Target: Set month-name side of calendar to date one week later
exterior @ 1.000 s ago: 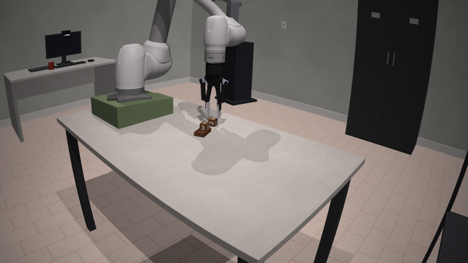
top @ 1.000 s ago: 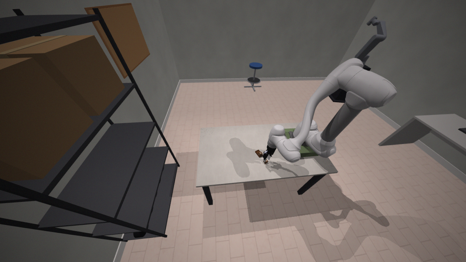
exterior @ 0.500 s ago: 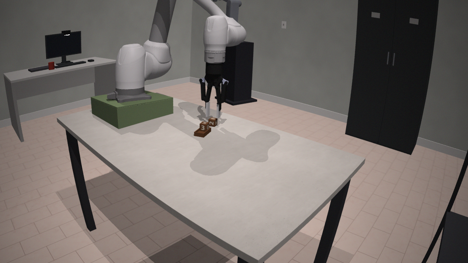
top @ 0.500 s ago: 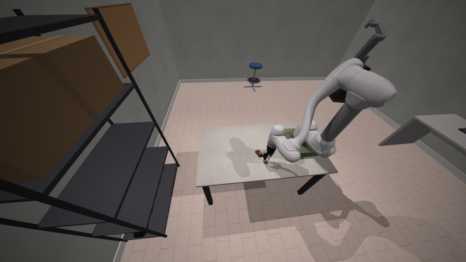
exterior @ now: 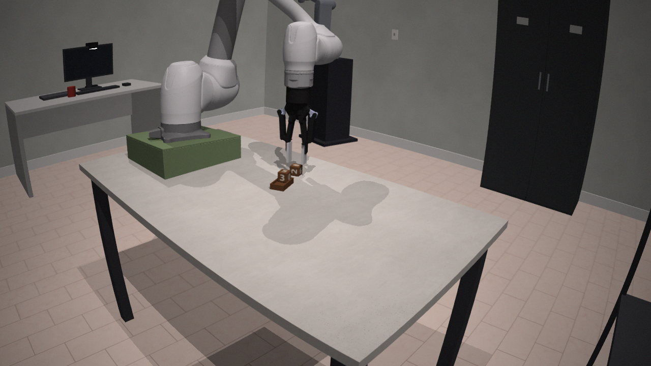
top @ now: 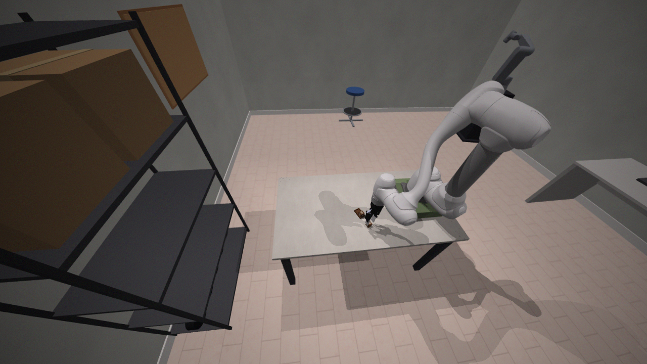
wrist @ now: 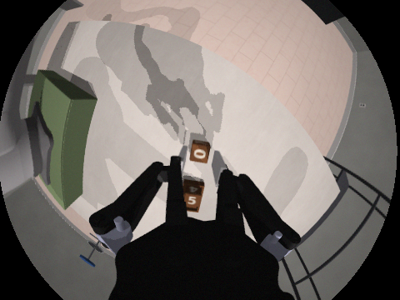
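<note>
A small brown tray (exterior: pixel 280 183) lies mid-table and holds one wooden cube (exterior: pixel 284 176), which shows a 3 on its side face. The second cube (exterior: pixel 295 170) sits on the table just behind the tray, and its side digit lies on its side. My gripper (exterior: pixel 296 159) points straight down just above this second cube, fingers partly open, holding nothing. In the wrist view the fingertips flank the cube with a 0 on top (wrist: pixel 200 152). The cube with a 5 on top (wrist: pixel 192 195) shows between the fingers, closer to the camera. In the top view the tray (top: pixel 359 210) lies beside the gripper (top: pixel 369 222).
The arm's green base block (exterior: pixel 183 150) stands at the table's back left. A desk with a monitor (exterior: pixel 87 63) is behind it. A black cabinet (exterior: pixel 546 100) stands at the right, and a shelf rack with boxes (top: pixel 90 158) stands beside the table.
</note>
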You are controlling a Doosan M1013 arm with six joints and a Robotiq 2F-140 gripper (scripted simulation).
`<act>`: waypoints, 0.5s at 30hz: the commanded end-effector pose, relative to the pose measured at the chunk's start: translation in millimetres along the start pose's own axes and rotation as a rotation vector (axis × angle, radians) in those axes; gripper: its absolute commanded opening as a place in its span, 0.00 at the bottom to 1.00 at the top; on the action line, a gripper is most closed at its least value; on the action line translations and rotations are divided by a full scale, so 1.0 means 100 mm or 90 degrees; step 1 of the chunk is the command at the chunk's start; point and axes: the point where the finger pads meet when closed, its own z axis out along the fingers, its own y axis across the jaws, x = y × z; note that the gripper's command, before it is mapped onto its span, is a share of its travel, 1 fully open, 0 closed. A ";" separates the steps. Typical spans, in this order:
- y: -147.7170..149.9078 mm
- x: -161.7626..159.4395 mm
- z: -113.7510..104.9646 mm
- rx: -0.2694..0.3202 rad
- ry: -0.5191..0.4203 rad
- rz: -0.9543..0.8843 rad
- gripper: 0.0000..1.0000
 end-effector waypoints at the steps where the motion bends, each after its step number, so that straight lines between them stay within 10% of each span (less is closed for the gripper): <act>1: 0.00 0.00 0.00 0.000 0.000 0.000 0.36; 15: 0.00 0.00 0.05 0.000 0.000 0.000 0.36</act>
